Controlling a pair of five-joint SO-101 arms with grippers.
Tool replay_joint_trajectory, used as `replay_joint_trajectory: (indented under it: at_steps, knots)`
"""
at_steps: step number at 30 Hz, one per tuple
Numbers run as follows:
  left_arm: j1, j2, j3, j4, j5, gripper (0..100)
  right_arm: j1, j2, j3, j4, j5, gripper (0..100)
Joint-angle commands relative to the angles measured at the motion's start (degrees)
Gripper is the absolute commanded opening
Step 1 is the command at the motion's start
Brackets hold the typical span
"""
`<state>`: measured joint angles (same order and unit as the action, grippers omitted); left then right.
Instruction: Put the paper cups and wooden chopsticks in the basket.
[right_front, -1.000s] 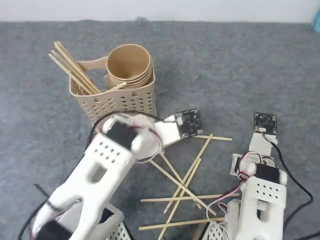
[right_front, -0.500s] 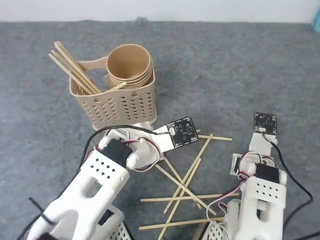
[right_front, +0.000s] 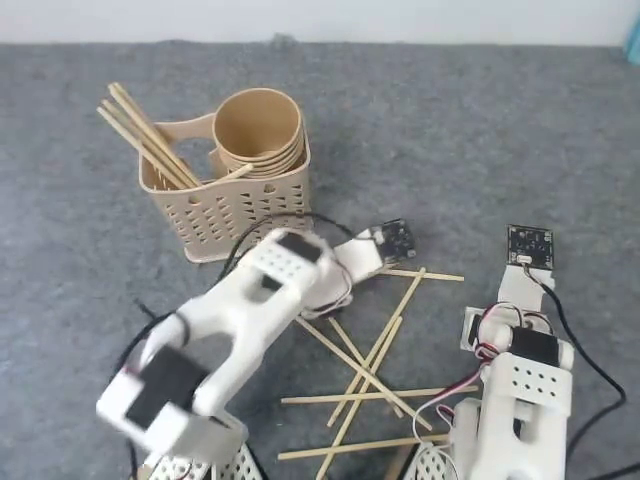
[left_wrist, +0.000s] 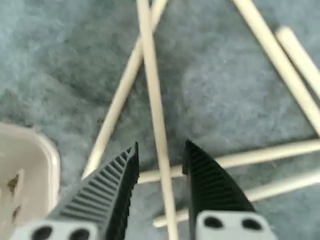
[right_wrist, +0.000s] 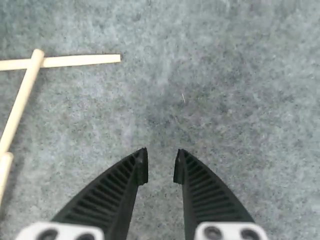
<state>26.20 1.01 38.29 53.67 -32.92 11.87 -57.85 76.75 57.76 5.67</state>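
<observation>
Straddling a chopstick, jaws apart

The left gripper hangs low over the loose chopsticks scattered near the tabletop's front edge. Its jaws are parted on either side of one stick, not clamped. The basket sits toward the rear left corner, holding stacked paper cups and bundled chopsticks. The right gripper, slightly parted, holds nothing over the grey mat near the front right corner.
</observation>
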Motion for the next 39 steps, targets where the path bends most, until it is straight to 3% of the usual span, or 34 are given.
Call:
replay_joint_trajectory:
  at_steps: [1, 10, 15, 21, 26, 31, 39]
  knots:
    - [0.1, 4.6, -7.1, 2.3, 1.1, 14, 0.5, 0.3, -0.3, -1.0, 0.5, 10.8]
    - [0.1, 5.3, -7.5, 2.5, 1.2, 13, 0.6, 0.3, -0.3, -0.8, 0.5, 10.8]
    - [1.1, 5.4, -7.1, 2.8, 1.2, 0, 0.7, 0.3, -0.3, -0.8, 0.5, 10.8]
    - [4.1, 4.7, -4.4, 4.5, 1.4, 1, 0.8, 0.3, -0.3, -1.1, 0.5, 10.8]
    - [4.2, 3.2, -4.2, 8.7, 6.9, 1, 0.8, 0.3, -0.3, -1.2, 0.5, 10.8]
    - [4.0, -8.8, -0.5, 12.2, 8.1, 1, 0.8, 0.3, -0.3, -1.2, 0.5, 11.0]
    - [3.9, -43.1, 10.5, 15.1, 8.3, 1, 0.8, 0.3, -0.3, -1.2, 0.5, 11.0]
